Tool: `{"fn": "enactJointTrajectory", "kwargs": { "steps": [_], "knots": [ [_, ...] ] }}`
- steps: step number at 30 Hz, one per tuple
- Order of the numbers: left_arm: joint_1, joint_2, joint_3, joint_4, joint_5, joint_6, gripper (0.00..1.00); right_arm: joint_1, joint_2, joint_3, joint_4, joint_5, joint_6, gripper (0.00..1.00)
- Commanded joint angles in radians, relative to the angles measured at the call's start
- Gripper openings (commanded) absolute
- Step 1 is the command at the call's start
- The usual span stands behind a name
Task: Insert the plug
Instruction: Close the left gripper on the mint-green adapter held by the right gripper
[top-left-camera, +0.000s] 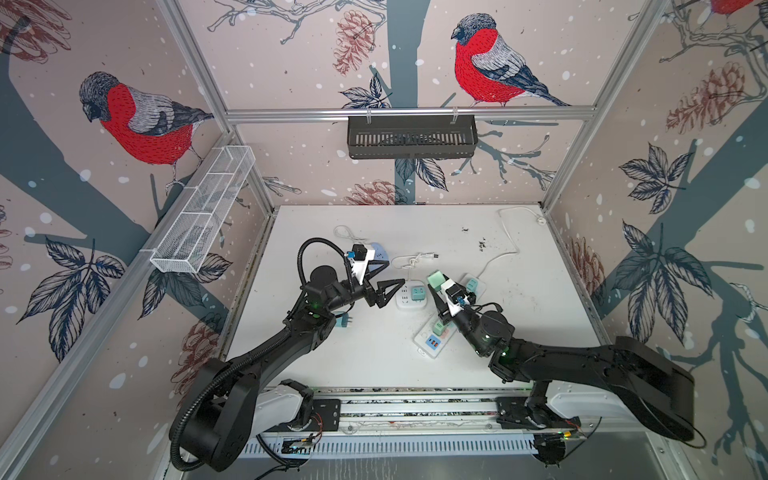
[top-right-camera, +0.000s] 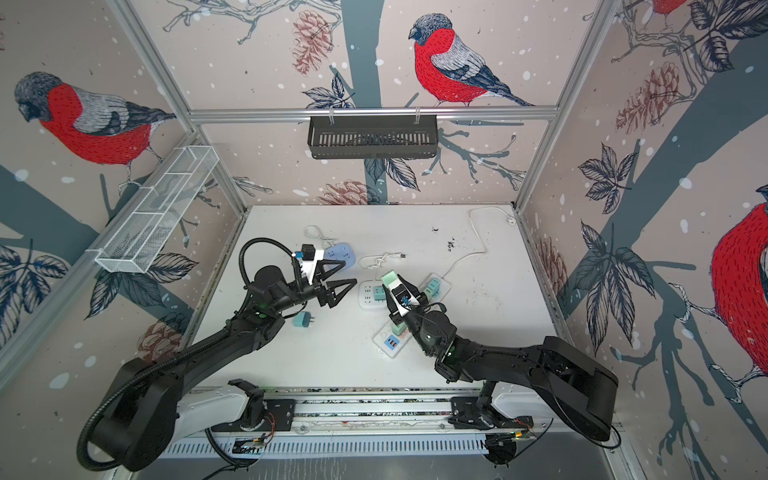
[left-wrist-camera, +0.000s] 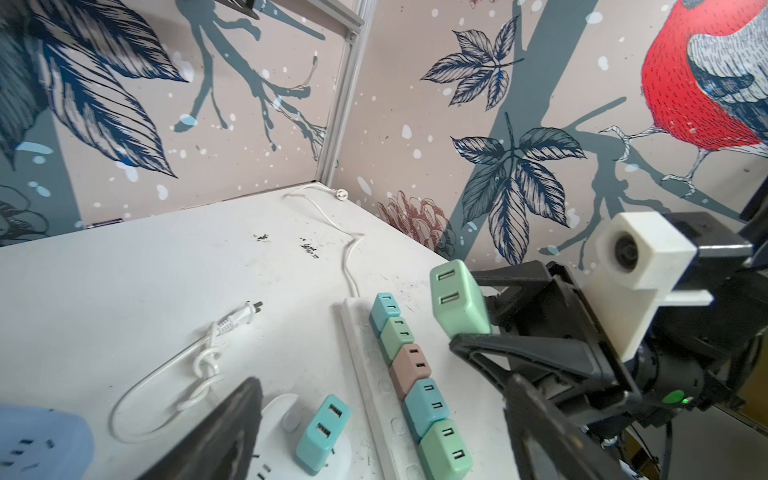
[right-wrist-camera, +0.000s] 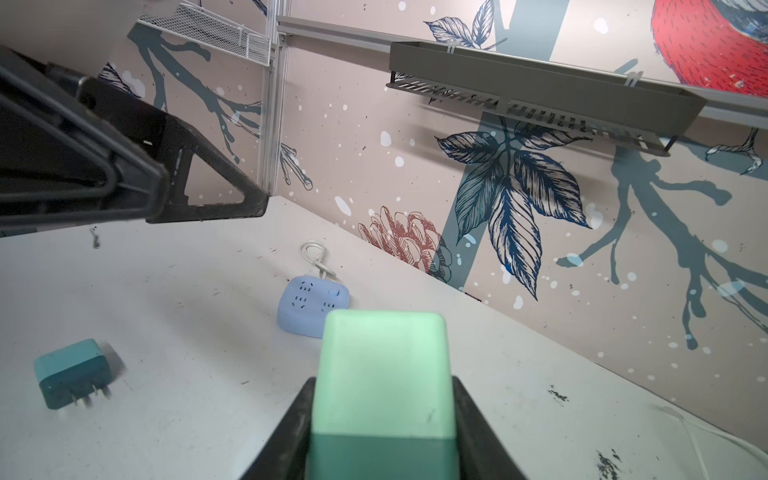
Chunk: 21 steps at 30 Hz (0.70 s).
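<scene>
My right gripper (top-left-camera: 437, 286) is shut on the plug (top-left-camera: 435, 279), a mint-green cube with two USB ports (left-wrist-camera: 457, 299). It holds the plug in the air, and the plug fills the space between the jaws in the right wrist view (right-wrist-camera: 380, 374). The plug hangs just right of a small white power strip (top-left-camera: 409, 297), where a teal charger (left-wrist-camera: 324, 428) is plugged in. My left gripper (top-left-camera: 392, 274) is open and empty, raised just left of that strip. Its fingers (left-wrist-camera: 216, 436) frame the strip in the left wrist view.
A long white power strip (left-wrist-camera: 365, 374) with several coloured chargers (left-wrist-camera: 415, 365) lies under my right wrist. A blue power strip (right-wrist-camera: 311, 303) sits at the back left. A loose teal charger (right-wrist-camera: 72, 372) lies near my left arm. A knotted white cord (left-wrist-camera: 237, 320) lies behind the white strip.
</scene>
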<state>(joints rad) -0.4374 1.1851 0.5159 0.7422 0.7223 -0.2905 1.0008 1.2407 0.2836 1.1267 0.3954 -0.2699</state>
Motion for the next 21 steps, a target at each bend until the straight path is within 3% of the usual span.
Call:
{"fn": "enactJointTrajectory", "kwargs": {
  "steps": [1, 6, 14, 21],
  "knots": [
    [-0.024, -0.007, 0.017, -0.011, 0.017, 0.015, 0.89, 0.012, 0.008, -0.034, 0.186, -0.036, -0.161, 0.01],
    [-0.07, -0.018, 0.017, 0.008, 0.059, 0.018, 0.89, 0.031, 0.082, -0.066, 0.341, 0.042, -0.288, 0.0],
    [-0.146, 0.023, 0.077, -0.109, 0.03, 0.096, 0.89, 0.088, 0.137, -0.075, 0.469, 0.061, -0.457, 0.0],
    [-0.167, 0.134, 0.179, -0.198, 0.048, 0.103, 0.74, 0.127, 0.262, -0.065, 0.676, 0.118, -0.591, 0.0]
  ]
}}
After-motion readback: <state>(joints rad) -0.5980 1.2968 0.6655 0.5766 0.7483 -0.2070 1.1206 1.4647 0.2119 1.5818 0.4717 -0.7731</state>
